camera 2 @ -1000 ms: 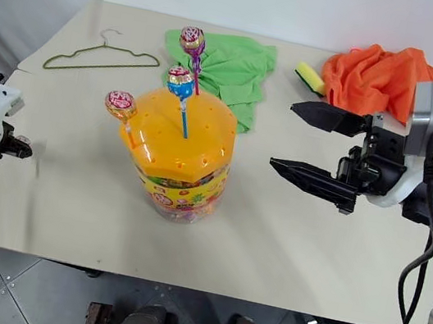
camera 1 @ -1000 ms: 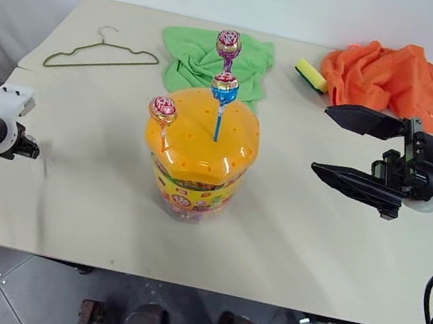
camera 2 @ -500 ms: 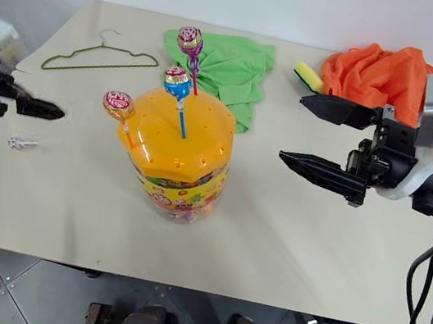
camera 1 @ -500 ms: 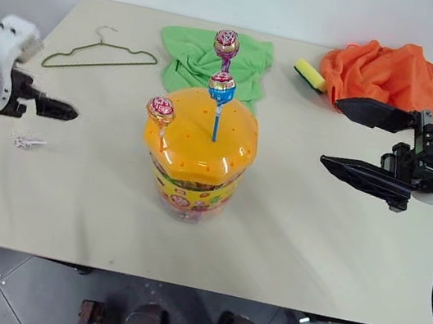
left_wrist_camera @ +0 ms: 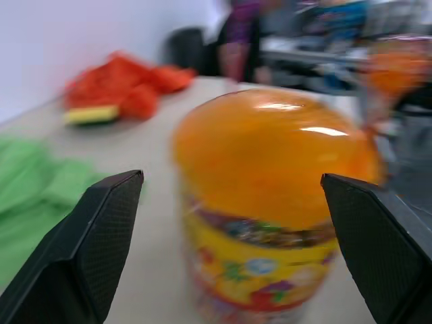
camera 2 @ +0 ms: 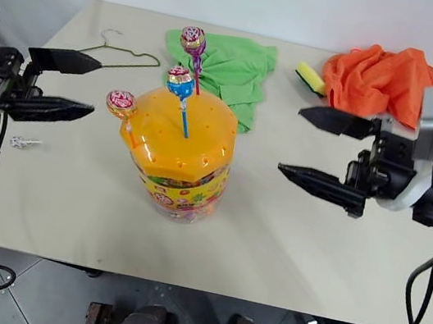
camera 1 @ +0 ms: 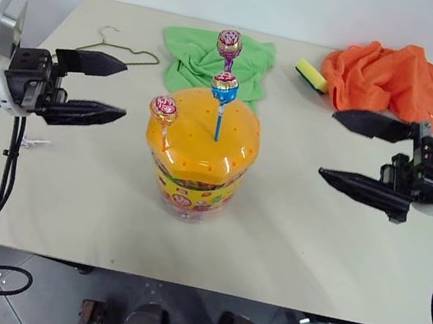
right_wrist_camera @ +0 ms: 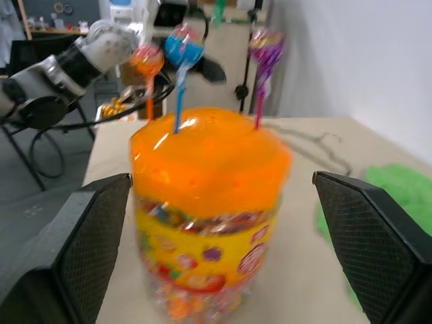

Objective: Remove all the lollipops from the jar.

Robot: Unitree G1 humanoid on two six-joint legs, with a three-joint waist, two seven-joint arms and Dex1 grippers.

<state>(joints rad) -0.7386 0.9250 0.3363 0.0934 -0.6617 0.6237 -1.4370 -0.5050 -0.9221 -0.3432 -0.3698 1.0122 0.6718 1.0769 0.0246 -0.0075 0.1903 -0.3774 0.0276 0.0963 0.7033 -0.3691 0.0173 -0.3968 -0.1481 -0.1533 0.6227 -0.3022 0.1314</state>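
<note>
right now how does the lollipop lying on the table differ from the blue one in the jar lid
The lollipop on the table lies flat, apart from the jar, beside the left gripper. The blue lollipop stands upright, its blue stick planted in the orange lid. The lying one looks paler; its wrapper is too small to read.

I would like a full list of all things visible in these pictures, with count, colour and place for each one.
jar: one, clear with yellow label and orange lid, table centre.
lollipops: three standing in the lid, blue, red and pink-purple wrappers.
small lollipop: one, lying on the table near its left edge, colour unclear.
green cloth: one, behind the jar.
orange cloth: one, far right corner.
sponge: one, yellow, beside the orange cloth.
hanger: one, thin green wire, far left.
table: one, beige.
left gripper: black jaws open, left of the jar.
right gripper: black jaws open, right of the jar.
</note>
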